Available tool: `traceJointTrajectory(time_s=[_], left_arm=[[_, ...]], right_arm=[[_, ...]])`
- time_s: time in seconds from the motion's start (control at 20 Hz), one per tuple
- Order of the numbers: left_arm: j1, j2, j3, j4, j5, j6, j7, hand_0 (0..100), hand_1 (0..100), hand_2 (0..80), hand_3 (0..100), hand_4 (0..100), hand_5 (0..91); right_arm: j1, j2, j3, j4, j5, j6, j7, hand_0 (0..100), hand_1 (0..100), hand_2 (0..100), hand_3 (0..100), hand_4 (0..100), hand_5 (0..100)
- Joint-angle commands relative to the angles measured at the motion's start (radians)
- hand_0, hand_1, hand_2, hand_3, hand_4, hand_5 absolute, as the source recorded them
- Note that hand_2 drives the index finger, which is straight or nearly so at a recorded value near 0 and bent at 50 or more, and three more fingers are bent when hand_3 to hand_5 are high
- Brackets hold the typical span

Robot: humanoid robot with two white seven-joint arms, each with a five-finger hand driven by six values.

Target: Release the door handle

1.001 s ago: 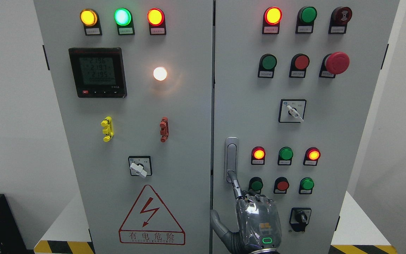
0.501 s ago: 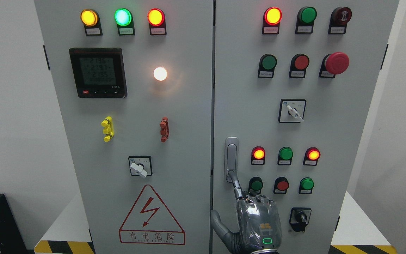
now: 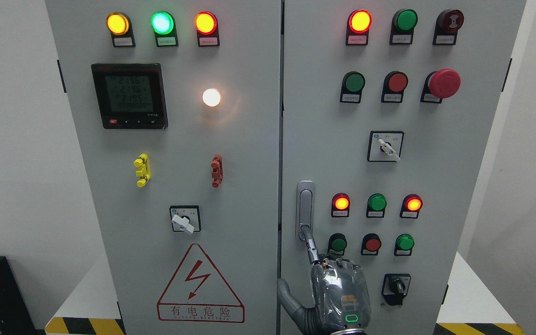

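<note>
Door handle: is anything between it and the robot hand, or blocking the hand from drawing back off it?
Nothing visible. One extended finger of the right hand already reaches the lower end of the door handle. Below the hand, only plain cabinet door shows; the nearest buttons sit just above its knuckles.

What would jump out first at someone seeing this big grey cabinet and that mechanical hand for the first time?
Probably the glowing lamps: the yellow lamp, green lamp and orange-red lamp along the left door's top, with a bright white light below. Next, the big red mushroom button at upper right. Then the robot's right hand at the bottom, one finger reaching up to the lower end of the silver door handle.
</note>
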Motion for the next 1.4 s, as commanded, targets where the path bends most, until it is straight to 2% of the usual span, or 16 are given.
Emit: traceJointTrajectory(time_s=[0.0, 0.3, 1.35], left_arm=[[0.000, 0.001, 0.000, 0.000, 0.000, 0.001, -0.001, 0, 0, 4.6, 11, 1, 0.0], [0.000, 0.000, 0.000, 0.000, 0.000, -0.001, -0.001, 0, 0, 4.6, 11, 1, 0.0], [0.000, 0.000, 0.000, 0.000, 0.000, 0.001, -0.001, 0, 0, 4.4, 11, 1, 0.0]], right_arm=[[0.000, 0.000, 0.003, 0.002, 0.001, 0.002, 0.003, 30, 23, 0, 79, 73, 76], [0.003, 0.000, 0.004, 0.003, 0.002, 0.015, 0.018, 30, 23, 0, 79, 73, 75], [0.006, 0.000, 0.007, 0.005, 0.005, 0.017, 0.020, 30, 23, 0, 79, 74, 75]])
